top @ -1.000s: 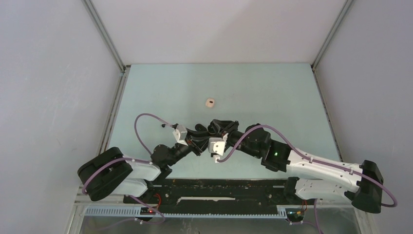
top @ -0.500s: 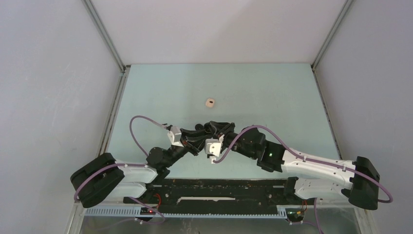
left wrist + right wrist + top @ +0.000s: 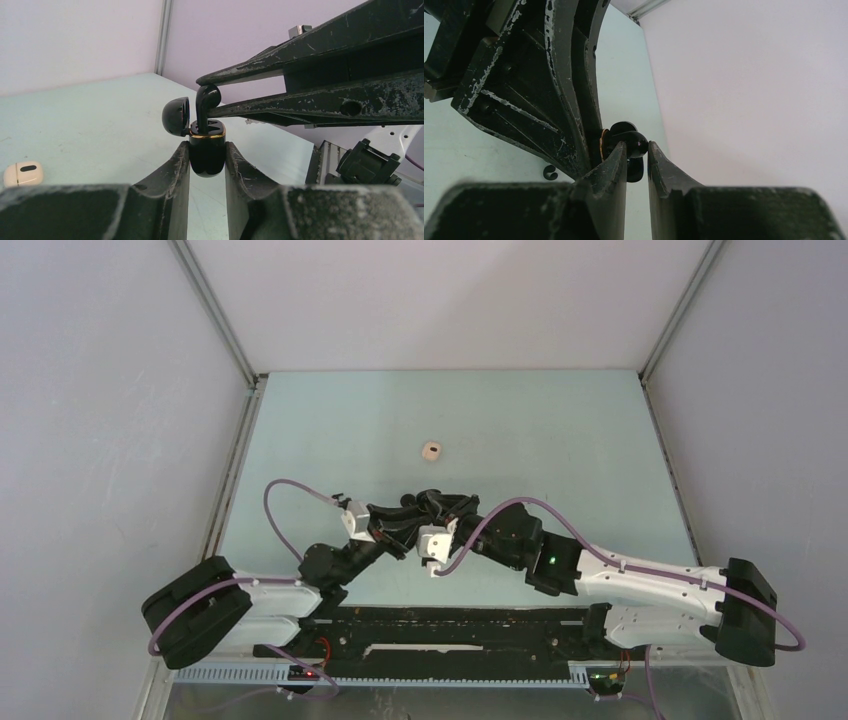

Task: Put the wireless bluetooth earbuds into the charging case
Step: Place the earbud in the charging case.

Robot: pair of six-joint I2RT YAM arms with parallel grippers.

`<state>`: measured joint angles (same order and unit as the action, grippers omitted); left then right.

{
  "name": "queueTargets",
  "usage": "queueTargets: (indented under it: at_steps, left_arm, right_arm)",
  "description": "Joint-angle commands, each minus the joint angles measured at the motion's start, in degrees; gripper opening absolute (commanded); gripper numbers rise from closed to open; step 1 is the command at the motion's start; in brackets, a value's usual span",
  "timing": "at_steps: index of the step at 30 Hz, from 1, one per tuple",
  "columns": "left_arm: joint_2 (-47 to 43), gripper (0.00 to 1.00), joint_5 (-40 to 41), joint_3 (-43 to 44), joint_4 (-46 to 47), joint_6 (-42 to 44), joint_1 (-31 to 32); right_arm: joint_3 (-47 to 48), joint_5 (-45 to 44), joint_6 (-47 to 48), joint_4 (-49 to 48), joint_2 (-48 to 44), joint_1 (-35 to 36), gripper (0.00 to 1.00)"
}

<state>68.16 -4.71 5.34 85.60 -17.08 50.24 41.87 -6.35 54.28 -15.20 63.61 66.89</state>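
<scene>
**Holding arrangement.** We find the left tool shut tight on the lower body of the glossy black charging case with a gold rim. It holds the case upright and clear of the pale green worktop. The domed black lid is hinged back to one side, so the sockets face upward and nothing bars entry.

**Earbud.** The right tool is pinched almost closed on the head of a glossy black curled earbud. It carries the earbud stem-down directly over the case mouth. We judge the head grip deliberate, as it leaves the stem free to enter.

**Seating.** The stem reaches the gold rim, but we cannot confirm from these views that it is fully home.

**Other items.** A small beige rounded piece lies on the worktop, well apart from both tools.
</scene>
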Motion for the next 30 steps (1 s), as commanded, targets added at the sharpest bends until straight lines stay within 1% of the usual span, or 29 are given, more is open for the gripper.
queueTargets:
  at_steps: [1,11,16,23,26,30]
  left_arm:
    - [-1.9,0.00,1.6,-0.7,2.6,2.4,0.4]
    - [-3.2,0.00,2.2,-1.4,2.6,3.9,0.8]
    - [-3.6,0.00,2.7,-1.6,2.6,4.3,0.8]
    - [-3.7,0.00,2.4,-1.7,2.6,4.6,1.0]
    - [-3.7,0.00,2.3,-1.7,2.6,4.6,1.1]
    - [-3.8,0.00,2.2,-1.7,2.6,4.8,1.2]
  right_arm:
    - [0.0,-0.6,-3.0,-1.7,0.5,0.8,0.00]
    - [0.0,-0.7,-4.5,1.1,0.8,0.7,0.00]
    - [1.1,1.0,-4.7,5.0,0.8,0.7,0.19]
    - [2.6,1.9,-5.2,7.4,1.1,0.6,0.25]
    - [3.2,2.7,-5.5,8.6,1.1,0.3,0.30]
    - [4.3,4.6,-5.8,11.0,1.0,-0.3,0.32]
